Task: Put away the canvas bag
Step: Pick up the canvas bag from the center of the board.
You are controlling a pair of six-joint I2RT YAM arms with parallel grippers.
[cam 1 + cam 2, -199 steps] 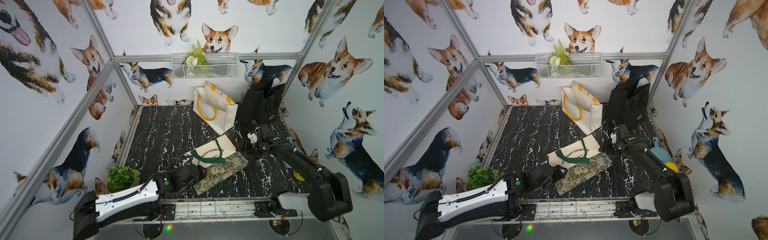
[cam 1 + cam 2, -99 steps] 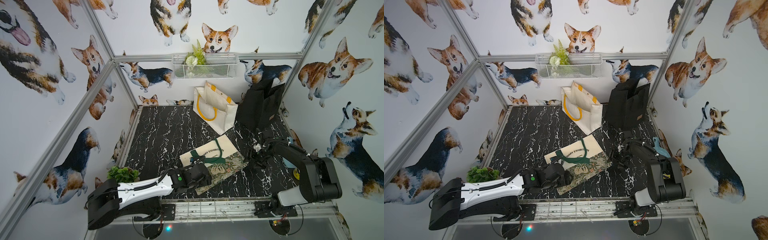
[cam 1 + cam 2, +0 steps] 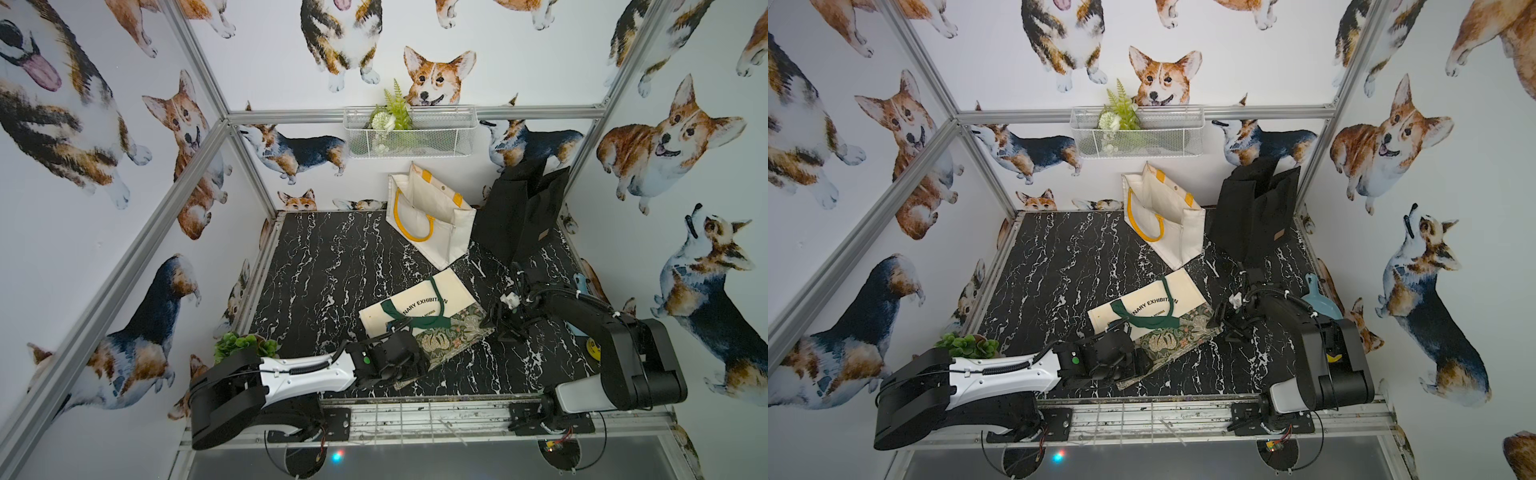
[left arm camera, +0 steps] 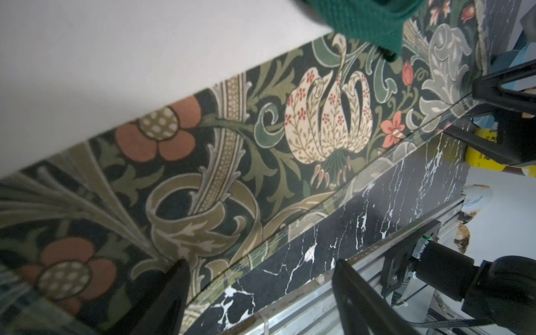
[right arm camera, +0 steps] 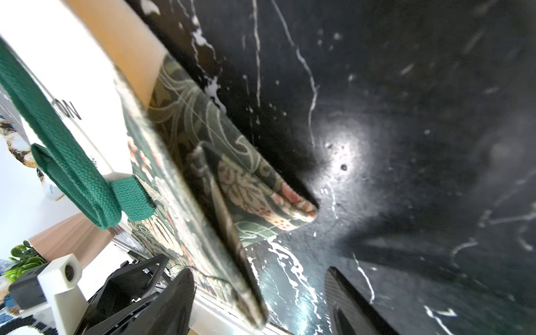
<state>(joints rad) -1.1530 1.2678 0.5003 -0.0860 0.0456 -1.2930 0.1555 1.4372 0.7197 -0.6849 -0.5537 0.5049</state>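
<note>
The canvas bag [image 3: 415, 305] [image 3: 1144, 305] lies flat on the black marble table [image 3: 332, 266]. It is cream with printed lettering, green handles and a floral band along its near edge. My left gripper [image 3: 415, 368] [image 3: 1136, 368] is open, low over the near end of that band. In the left wrist view its fingers straddle the band's edge [image 4: 319, 130] and bare table, and the left gripper [image 4: 261, 281] holds nothing. My right gripper [image 3: 496, 328] [image 3: 1225, 324] is open at the band's right corner. The folded floral edge [image 5: 232, 185] runs between the fingers of the right gripper [image 5: 261, 293], ungripped.
A cream tote with yellow handles [image 3: 432, 216] and a black bag [image 3: 519, 212] stand at the back. A white wire basket [image 3: 409, 133] hangs on the back wall. A potted plant [image 3: 241, 345] sits front left, a blue scoop [image 3: 1320, 303] at the right. A metal rail [image 3: 415, 415] borders the front.
My right gripper has come nearer, from beside the bag's far side to its floral right corner. My left gripper has shifted slightly right onto the band's near edge. The bag has not moved.
</note>
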